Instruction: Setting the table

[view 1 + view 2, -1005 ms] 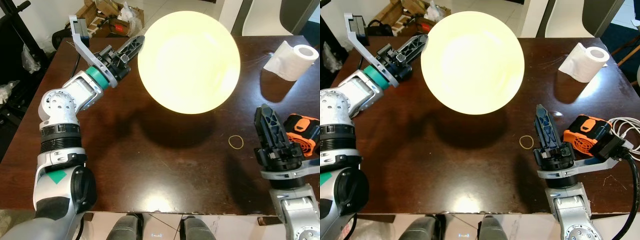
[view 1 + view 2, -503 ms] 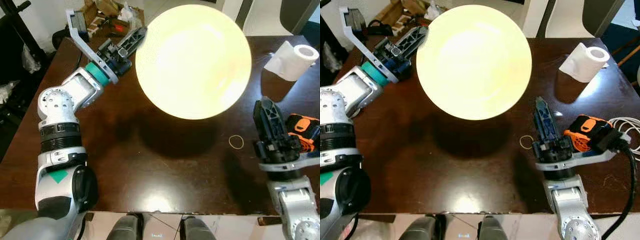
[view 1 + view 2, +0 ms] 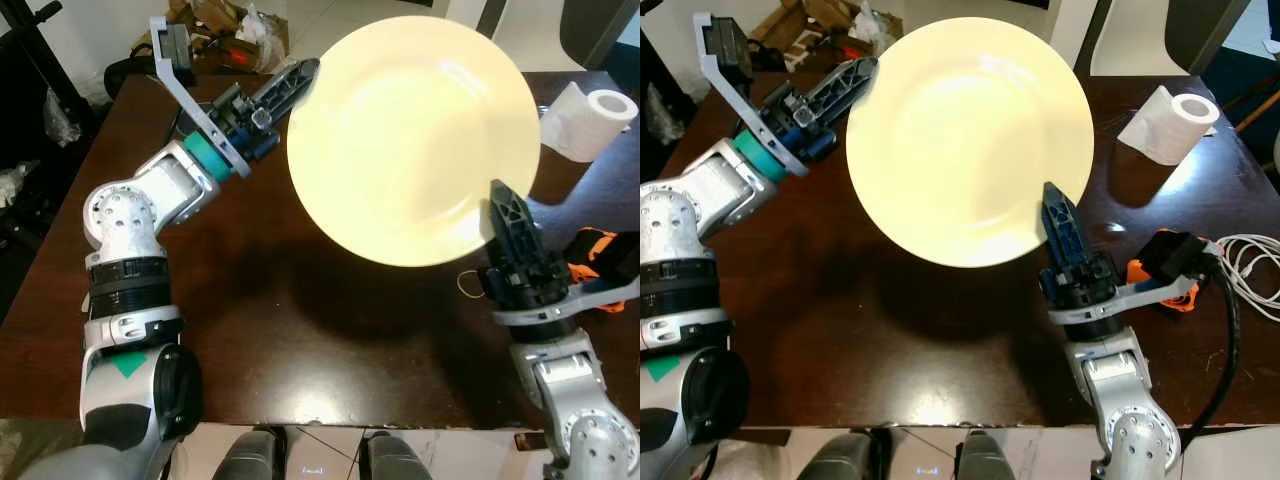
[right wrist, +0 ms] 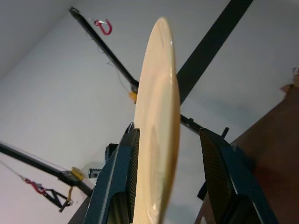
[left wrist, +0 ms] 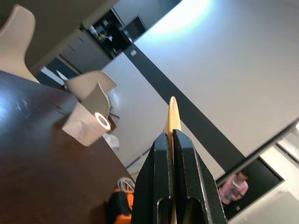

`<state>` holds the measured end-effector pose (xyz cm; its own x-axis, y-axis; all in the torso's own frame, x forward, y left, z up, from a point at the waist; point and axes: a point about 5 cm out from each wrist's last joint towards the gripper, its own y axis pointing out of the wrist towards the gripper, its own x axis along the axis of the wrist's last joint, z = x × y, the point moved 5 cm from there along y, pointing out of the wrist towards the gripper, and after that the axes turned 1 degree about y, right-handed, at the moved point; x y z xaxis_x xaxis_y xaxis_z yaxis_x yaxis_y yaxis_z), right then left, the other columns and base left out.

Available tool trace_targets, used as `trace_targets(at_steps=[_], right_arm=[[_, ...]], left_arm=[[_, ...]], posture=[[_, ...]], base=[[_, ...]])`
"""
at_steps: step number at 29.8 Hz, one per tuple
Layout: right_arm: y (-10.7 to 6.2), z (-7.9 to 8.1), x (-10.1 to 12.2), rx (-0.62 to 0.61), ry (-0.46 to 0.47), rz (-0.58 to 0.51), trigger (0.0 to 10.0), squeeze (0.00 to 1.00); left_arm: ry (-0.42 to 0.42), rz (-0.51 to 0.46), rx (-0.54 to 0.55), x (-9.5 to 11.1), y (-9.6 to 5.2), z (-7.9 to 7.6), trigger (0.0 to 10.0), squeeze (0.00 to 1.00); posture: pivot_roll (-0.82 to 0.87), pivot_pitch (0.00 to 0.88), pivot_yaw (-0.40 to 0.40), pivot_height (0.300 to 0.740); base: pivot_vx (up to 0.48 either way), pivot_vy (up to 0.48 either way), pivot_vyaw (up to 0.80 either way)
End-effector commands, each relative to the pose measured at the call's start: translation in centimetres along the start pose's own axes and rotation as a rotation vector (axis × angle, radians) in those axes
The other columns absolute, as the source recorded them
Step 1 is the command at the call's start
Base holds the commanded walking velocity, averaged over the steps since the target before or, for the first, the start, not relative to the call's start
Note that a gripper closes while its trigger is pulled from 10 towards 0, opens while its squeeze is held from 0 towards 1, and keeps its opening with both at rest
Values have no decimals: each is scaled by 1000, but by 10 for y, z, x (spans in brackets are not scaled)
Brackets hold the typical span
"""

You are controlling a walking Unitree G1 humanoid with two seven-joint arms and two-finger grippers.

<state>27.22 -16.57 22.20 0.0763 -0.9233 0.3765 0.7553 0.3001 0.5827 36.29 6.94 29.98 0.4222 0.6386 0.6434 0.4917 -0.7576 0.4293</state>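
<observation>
While the left gripper point(image 3: 300, 77) pinched its rim, the cream plate point(image 3: 413, 140) hung above the dark table point(image 3: 300, 330), upper centre | right gripper point(image 4: 170, 186) spread, fingers straddling the opposite rim | toilet roll point(image 3: 590, 120) upper right.

- Bright overhead light; the pale yellow plate point(image 3: 415, 135) is close to overexposed, with small glints near its upper rim.
- The plate casts a broad soft shadow on the dark glossy desk point(image 3: 300, 320), which carries a white glare patch near its front edge.
- Head views are sharp.
- In the wrist views the near fingers point(image 5: 161, 186) look slightly soft.
</observation>
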Motion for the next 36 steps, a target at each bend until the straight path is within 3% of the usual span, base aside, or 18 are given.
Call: trace_targets(at_steps=[1, 4, 5, 7, 8, 9, 20, 21, 28, 31, 32, 34, 35, 36], right_arm=[[2, -3, -6, -2, 14, 32, 10000, 0], [4, -3, -8, 3, 18, 42, 10000, 0], [6, -4, -9, 6, 20, 48, 9020, 0], [6, -4, -9, 6, 20, 48, 9020, 0], [7, -4, -9, 7, 21, 52, 3804, 0], [8, -5, -8, 12, 22, 50, 0, 0], [6, -6, -5, 9, 10, 46, 0, 0], [5, -5, -5, 9, 8, 44, 0, 0], [4, -4, -2, 11, 3, 34, 0, 0], [3, -2, 3, 10, -29, 22, 0, 0], [2, 1, 6, 10, -52, 13, 0, 0], [1, 3, 12, 3, -88, 4, 0, 0], [-2, 4, 18, -20, -132, -8, 10000, 0], [-2, 4, 18, -20, -132, -8, 10000, 0]], left_arm=[[-7, 24, -29, -7, 1, -8, 10000, 0], [-6, 34, -34, -10, 1, -9, 10000, 0], [-4, 41, -38, -13, 1, -11, 10000, 0], [-4, 41, -38, -13, 1, -11, 10000, 0], [0, 50, -42, -15, 1, -12, 10000, 0], [4, 57, -41, -17, 1, -13, 10000, 0], [104, 58, 16, -19, 0, -11, 10000, 0], [100, 59, 15, -20, 0, -11, 10000, 1000], [96, 58, 13, -21, -2, -10, 10000, 1000], [108, 55, 24, -15, -10, -7, 10000, 1000], [117, 51, 34, -9, -16, -4, 10000, 0], [139, 44, 48, -1, -24, -2, 10000, 0], [165, 42, 75, 6, -34, 3, 10000, 0], [165, 42, 75, 6, -34, 3, 10000, 0]], posture=[[3, 30, 81, 740], [4, 31, 79, 740], [4, 31, 79, 740], [4, 31, 79, 740], [6, 31, 77, 740], [7, 32, 76, 740], [0, 31, 80, 740], [0, 30, 80, 740], [3, 23, 83, 740], [3, 19, 86, 740], [2, 19, 86, 740], [0, 16, 87, 740], [2, 15, 88, 740], [2, 15, 88, 740]], base=[[0, 0, 0], [0, 0, 0], [0, 0, 0], [0, 0, 0], [0, 0, 0], [0, 0, 0], [0, 0, 0], [0, 0, 0], [0, 0, 0], [0, 0, 0], [0, 0, 0], [0, 0, 0], [0, 0, 0], [0, 0, 0]])
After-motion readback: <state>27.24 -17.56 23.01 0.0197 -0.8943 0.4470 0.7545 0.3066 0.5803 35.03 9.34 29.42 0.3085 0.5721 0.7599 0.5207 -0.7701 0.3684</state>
